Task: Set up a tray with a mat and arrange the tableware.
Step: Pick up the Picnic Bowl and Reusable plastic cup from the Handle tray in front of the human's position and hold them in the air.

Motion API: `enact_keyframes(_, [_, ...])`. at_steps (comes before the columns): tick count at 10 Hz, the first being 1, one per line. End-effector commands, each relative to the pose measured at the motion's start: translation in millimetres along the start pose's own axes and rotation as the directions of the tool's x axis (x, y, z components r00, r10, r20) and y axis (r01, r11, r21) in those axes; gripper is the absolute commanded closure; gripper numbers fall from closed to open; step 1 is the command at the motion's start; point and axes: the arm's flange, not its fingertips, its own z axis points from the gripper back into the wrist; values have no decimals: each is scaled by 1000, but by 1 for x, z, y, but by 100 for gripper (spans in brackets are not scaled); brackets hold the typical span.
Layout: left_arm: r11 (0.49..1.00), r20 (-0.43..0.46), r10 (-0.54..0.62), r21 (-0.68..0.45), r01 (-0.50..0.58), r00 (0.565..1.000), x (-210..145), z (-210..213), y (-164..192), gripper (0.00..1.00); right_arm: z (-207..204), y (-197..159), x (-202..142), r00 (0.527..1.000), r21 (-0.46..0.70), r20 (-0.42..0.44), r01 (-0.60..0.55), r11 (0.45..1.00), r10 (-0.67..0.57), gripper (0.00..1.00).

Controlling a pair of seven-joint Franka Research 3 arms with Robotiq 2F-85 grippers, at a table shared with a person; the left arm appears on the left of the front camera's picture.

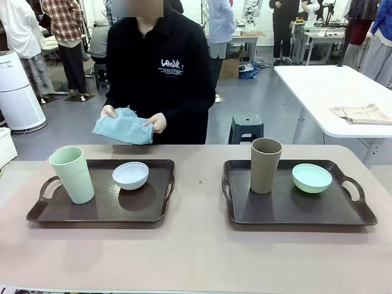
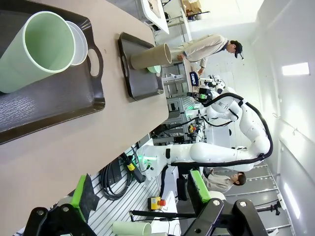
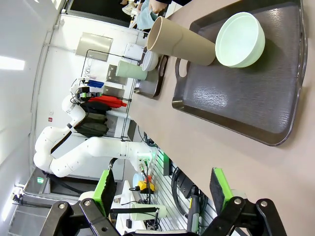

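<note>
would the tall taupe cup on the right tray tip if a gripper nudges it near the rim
Likely: the taupe cup is tall and narrows toward its base, so a high push would probably topple it. Its matte walls look thin, so it is probably light. Tipped, it might roll against the mint green bowl beside it.

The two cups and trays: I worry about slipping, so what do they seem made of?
The pale green cup and taupe cup look like matte plastic: dull even colour, thin rims. The left tray and right tray: likely dark plastic, textured, faintly glossy.
</note>
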Motion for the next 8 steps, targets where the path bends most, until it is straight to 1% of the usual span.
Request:
enact_keyframes(1, [1000, -10, -20, -2, 20, 1000, -2, 3, 1, 0, 0, 3, -2, 1000, 5, -4, 22, 1000, -22, 0])
enact_keyframes(8, [1000, -10, -20, -2, 20, 1000, -2, 3, 1, 0, 0, 3, -2, 1000, 5, -4, 22, 1000, -22, 0])
